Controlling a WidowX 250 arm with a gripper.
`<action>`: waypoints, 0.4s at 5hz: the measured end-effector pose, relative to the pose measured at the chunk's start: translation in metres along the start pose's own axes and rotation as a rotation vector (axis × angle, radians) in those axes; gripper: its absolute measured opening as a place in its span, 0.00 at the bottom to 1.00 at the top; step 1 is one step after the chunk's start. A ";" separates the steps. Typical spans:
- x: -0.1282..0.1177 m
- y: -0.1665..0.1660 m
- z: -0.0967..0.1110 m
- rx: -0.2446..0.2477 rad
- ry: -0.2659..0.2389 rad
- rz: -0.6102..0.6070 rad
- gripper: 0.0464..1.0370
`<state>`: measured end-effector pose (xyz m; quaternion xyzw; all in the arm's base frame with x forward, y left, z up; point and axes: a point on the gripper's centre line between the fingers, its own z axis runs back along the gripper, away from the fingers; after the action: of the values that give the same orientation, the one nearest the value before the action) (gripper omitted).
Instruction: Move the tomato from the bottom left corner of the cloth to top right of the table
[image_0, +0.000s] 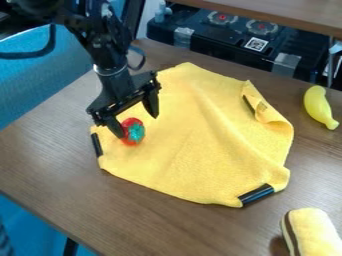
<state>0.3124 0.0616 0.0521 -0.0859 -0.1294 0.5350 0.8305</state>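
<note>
End effector (137, 125) hangs aslant, fingers (152, 104) spread, near tomato (133, 132).

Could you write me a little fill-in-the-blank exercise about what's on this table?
1. The tomato rests on a large yellow ____.
2. Apart from its leafy top, the tomato is ____ in colour.
3. The fingers of the black gripper stand ____ over the tomato.
4. The curved yellow fruit at the right of the table is a ____.

Missing words, in order: cloth; red; open; banana.
</note>
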 end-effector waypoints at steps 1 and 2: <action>0.002 0.000 -0.011 0.016 0.007 0.004 0.96; 0.003 -0.003 -0.013 -0.008 0.003 0.027 0.91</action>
<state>0.3202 0.0627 0.0414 -0.0916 -0.1290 0.5453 0.8231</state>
